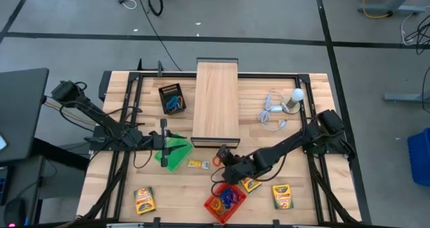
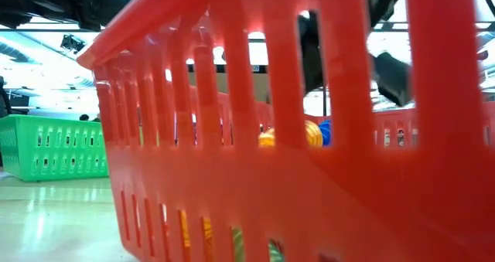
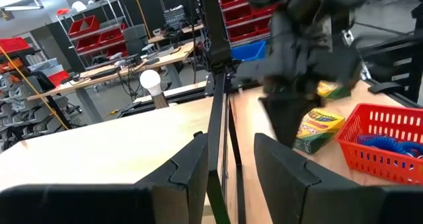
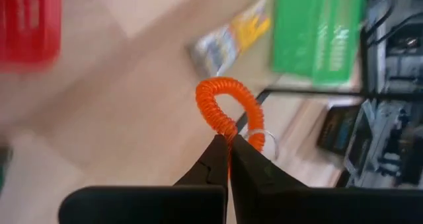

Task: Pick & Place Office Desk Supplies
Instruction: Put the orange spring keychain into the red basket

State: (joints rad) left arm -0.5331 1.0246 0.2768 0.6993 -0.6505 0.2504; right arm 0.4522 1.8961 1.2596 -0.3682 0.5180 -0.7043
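My right gripper (image 4: 228,141) is shut on an orange coiled loop (image 4: 225,105) and holds it above the table; in the high view the right gripper (image 1: 222,157) is just past the red basket (image 1: 209,204). That basket holds several coloured loops (image 1: 228,198). A small yellow piece (image 1: 197,164) lies beside the green basket (image 1: 178,154). Crayon boxes lie at the front left (image 1: 144,200), the front right (image 1: 282,196) and next to the red basket (image 1: 251,183). My left gripper (image 1: 164,142) stands open at the green basket, its fingers (image 3: 192,168) well above the rim.
The long wooden box (image 1: 216,100) lies in the middle at the back. A black box (image 1: 173,98) with loops is to its left, and a white bulb (image 1: 296,95) with its cable to its right. The red basket (image 2: 309,177) fills the low view.
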